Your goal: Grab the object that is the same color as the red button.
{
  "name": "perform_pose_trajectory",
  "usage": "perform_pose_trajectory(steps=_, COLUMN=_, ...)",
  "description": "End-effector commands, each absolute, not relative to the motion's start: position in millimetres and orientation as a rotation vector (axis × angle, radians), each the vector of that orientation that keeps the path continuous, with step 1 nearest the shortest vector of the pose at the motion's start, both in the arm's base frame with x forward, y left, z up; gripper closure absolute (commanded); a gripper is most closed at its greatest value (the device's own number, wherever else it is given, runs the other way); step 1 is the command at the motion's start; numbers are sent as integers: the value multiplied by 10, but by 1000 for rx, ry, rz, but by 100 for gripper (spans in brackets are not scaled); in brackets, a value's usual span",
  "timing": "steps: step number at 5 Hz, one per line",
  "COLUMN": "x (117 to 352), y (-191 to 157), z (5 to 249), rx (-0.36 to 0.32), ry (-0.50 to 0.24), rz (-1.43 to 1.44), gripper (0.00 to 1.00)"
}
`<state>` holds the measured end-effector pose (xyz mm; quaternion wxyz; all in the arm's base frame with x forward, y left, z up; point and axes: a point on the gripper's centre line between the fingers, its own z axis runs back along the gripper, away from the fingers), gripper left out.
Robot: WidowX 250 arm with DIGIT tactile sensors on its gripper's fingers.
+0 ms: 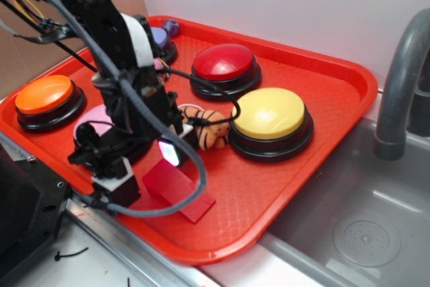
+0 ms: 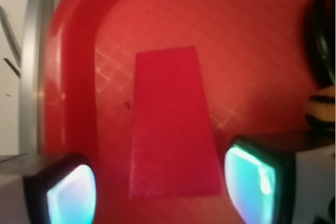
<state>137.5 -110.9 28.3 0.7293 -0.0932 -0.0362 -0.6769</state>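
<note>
The flat red wedge block (image 1: 176, 189) lies on the red tray (image 1: 295, 186) near its front edge. In the wrist view the red wedge block (image 2: 170, 124) runs lengthwise between my two glowing pads (image 2: 252, 182), which stand apart on either side of its near end without touching it. My gripper (image 1: 149, 169) is open and hangs low over the block's near end. The dark-red dome button (image 1: 224, 63) on its black base sits at the back of the tray, well away from the gripper.
A yellow button (image 1: 269, 115), an orange button (image 1: 45, 95), a pink button (image 1: 94, 126) and a blue button (image 1: 161, 38) stand on the tray. A striped plush toy (image 1: 205, 129) lies beside the gripper. A steel sink (image 1: 349, 220) and grey faucet (image 1: 396, 92) are at right.
</note>
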Motion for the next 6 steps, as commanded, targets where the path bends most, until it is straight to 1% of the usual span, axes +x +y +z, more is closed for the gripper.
perform_pose_trajectory(steps=1, x=1488, y=-1213, z=184, rx=-171, ry=-111, rz=-1470, gripper=0)
perform_pose_trajectory(steps=2, x=1515, y=-1212, z=141, rx=-146, ry=-103, rz=-1455, gripper=100)
perform_pose_trajectory(steps=3, x=1531, y=-1181, z=139, rx=-159, ry=-106, rz=-1451, gripper=100)
perform_pose_trajectory(steps=4, x=1544, y=-1162, z=126, rx=-158, ry=-99, rz=-1440, gripper=100)
perform_pose_trajectory(steps=5, x=1576, y=-1110, z=320, rx=-110, ry=-64, rz=-1290, gripper=100)
perform_pose_trajectory(steps=6, x=1596, y=-1013, z=661, rx=-52, ry=-105, rz=-1043, gripper=100)
